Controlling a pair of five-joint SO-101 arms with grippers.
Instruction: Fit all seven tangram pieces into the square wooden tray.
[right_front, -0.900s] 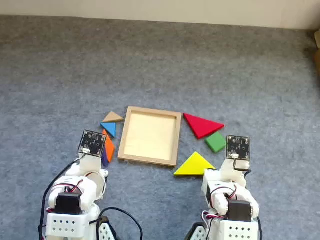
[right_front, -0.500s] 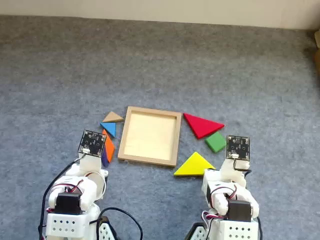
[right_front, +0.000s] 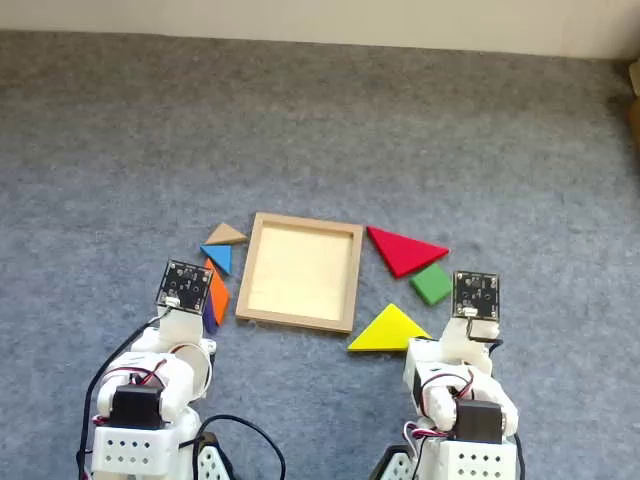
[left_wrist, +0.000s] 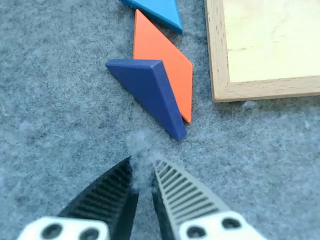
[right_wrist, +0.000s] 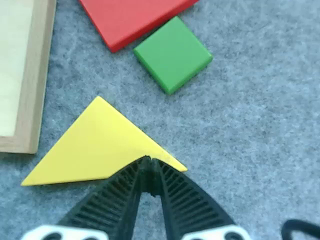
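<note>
Fingers pinched nearly together, empty: left gripper (left_wrist: 142, 182) just short of the navy triangle (left_wrist: 150, 92), right gripper (right_wrist: 148, 175) over a corner of the yellow triangle (right_wrist: 100, 145). These lie outside the tray (right_front: 300, 318), at its 8 and 4 o'clock. Likely light, stiff, slick; pinch across flat edges.

I see the square wooden tray (right_front: 296, 320) on grey carpet (right_front: 300, 120). Right of it lie a red triangle (right_front: 403, 250), a green square (right_front: 431, 284) and a yellow triangle (right_front: 388, 328). Left of it are a tan triangle (right_front: 226, 235), a blue triangle (right_front: 217, 257) and an orange parallelogram (right_front: 216, 293).
</note>
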